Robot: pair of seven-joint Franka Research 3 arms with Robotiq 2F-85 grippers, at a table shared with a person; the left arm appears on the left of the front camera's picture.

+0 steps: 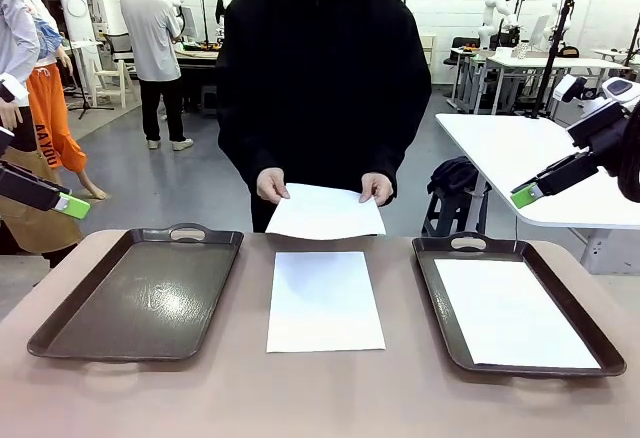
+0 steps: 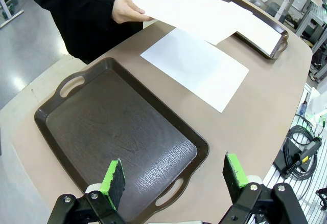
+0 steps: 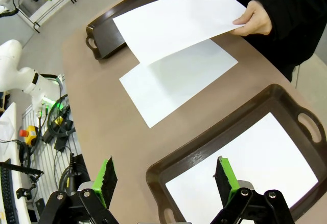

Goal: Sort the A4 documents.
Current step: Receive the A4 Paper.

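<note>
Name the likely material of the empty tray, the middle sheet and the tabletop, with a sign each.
Empty tray: probably moulded plastic, dark brown, glossy; light glints off its floor.
Middle sheet: thin matte white paper, lying flat.
Tabletop: smooth matte brown, perhaps laminate.

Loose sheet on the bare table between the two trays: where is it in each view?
Front: loose sheet, centre.
Left wrist: upper centre, past the empty tray.
Right wrist: centre, above the filled tray.
Landmark: held sheet at its far end.
</note>
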